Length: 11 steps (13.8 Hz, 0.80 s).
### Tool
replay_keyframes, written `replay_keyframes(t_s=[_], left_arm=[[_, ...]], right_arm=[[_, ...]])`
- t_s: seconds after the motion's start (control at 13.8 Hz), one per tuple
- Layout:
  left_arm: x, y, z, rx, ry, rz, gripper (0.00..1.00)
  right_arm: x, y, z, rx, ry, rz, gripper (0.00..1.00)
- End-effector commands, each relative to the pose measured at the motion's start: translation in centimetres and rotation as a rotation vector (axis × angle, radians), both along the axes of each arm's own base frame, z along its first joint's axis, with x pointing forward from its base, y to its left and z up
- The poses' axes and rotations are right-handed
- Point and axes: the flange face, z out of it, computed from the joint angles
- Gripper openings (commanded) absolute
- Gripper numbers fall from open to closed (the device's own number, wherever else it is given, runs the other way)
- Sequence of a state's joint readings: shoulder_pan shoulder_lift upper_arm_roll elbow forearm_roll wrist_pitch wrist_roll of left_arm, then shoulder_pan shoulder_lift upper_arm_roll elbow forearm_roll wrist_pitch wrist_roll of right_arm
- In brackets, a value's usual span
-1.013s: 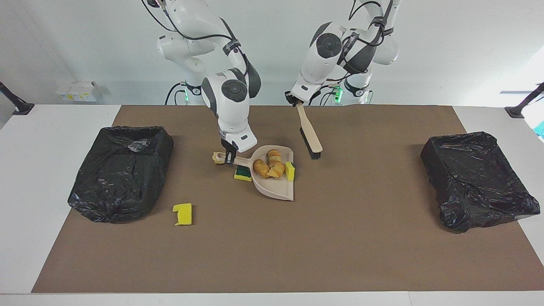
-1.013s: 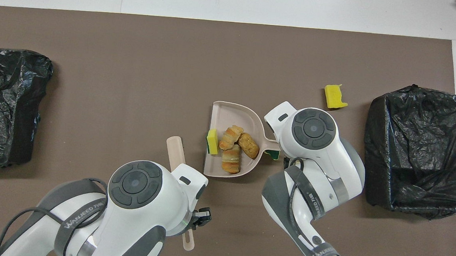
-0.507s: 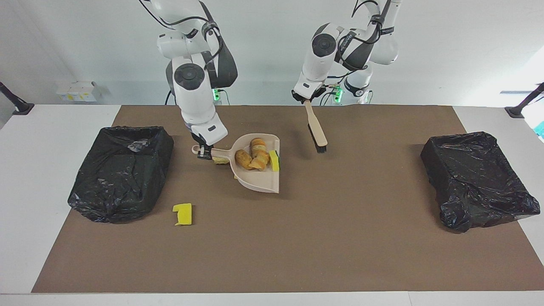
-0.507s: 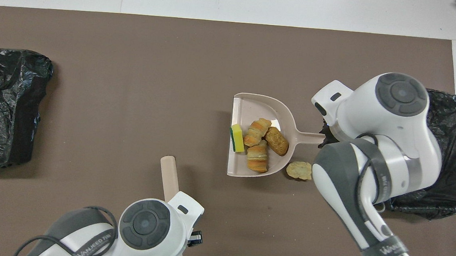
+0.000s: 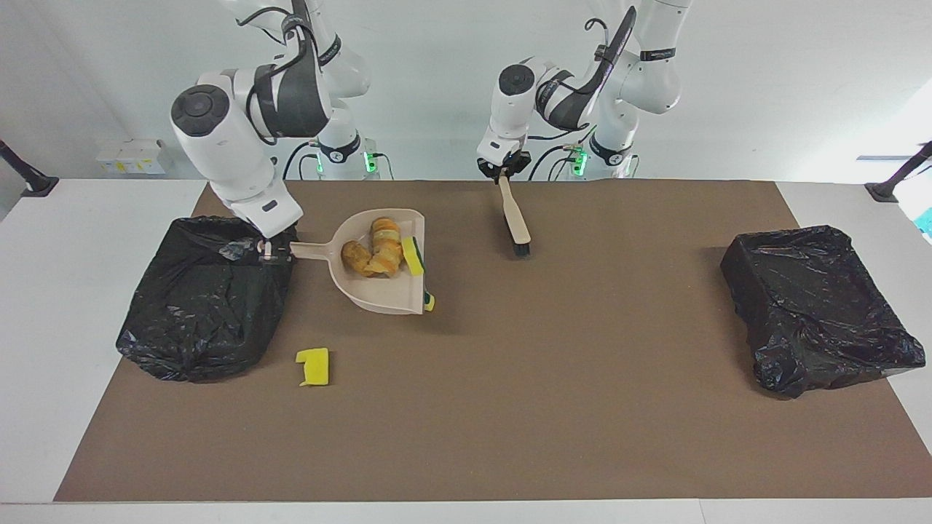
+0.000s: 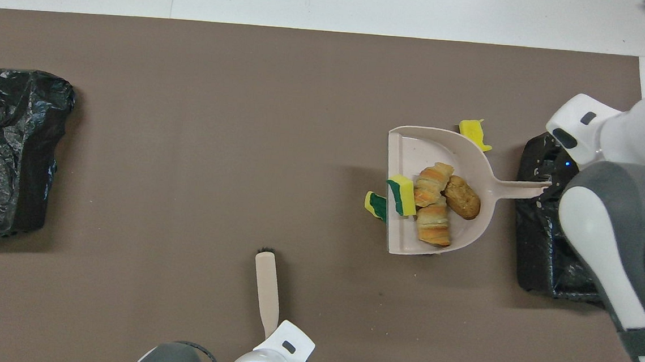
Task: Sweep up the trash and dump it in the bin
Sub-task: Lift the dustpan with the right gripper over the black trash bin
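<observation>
Toward the right arm's end of the table: right gripper (image 5: 268,251), fingers clamped on the handle of a beige dustpan (image 5: 378,291), raised, handle end over the edge of a black-lined bin (image 5: 207,298). Dustpan holds three bread lumps (image 5: 371,255) and a sponge piece (image 5: 414,256). Green-topped sponge wedge (image 5: 429,300) shows at the pan's lip. Yellow sponge scrap (image 5: 314,366) lies on the table beside that bin. Near the robots' edge: left gripper (image 5: 504,169), fingers clamped on a hand brush (image 5: 514,217).

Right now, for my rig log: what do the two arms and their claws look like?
Both arms are glossy white with dark grey joint bands, round grey joint caps and loose black cables. The right claw and left claw are small and black.
</observation>
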<state>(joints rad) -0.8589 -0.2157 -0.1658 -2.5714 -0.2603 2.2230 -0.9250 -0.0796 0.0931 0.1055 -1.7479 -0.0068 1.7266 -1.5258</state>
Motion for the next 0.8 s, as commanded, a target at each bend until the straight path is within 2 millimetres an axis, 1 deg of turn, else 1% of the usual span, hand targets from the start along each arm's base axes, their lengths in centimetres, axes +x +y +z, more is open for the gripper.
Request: replay_keyframes(t_s=[0.0, 0.07, 0.14, 0.29, 0.43, 0.65, 0.72], left_arm=[[-0.9, -0.5, -2.6, 0.021, 0.023, -0.052, 0.0], [-1.5, -1.1, -4.0, 0.025, 0.034, -0.061, 0.0], [-1.6, -1.5, -4.8, 0.023, 0.031, -0.059, 0.0], [-1.4, -1.8, -4.7, 0.02, 0.03, -0.056, 0.0], [-1.3, -1.8, -4.7, 0.024, 0.037, -0.053, 0.0], [-0.3, -2.3, -3.1, 0.045, 0.081, -0.06, 0.0], [-0.1, -2.2, -2.9, 0.056, 0.107, -0.057, 0.0]], right_arm=[[-0.6, -5.6, 1.5, 0.042, 0.015, -0.007, 0.0], [-1.0, -8.0, 1.8, 0.042, 0.015, -0.034, 0.0], [-1.5, -10.3, 1.9, 0.043, 0.025, -0.056, 0.0], [-2.4, -14.1, 2.3, 0.032, 0.021, -0.07, 0.0], [-3.5, -18.7, 2.4, 0.022, 0.008, -0.091, 0.0], [-4.4, -23.6, 3.0, -0.092, -0.018, -0.003, 0.0], [-4.9, -25.7, 3.4, -0.13, -0.044, 0.007, 0.0]])
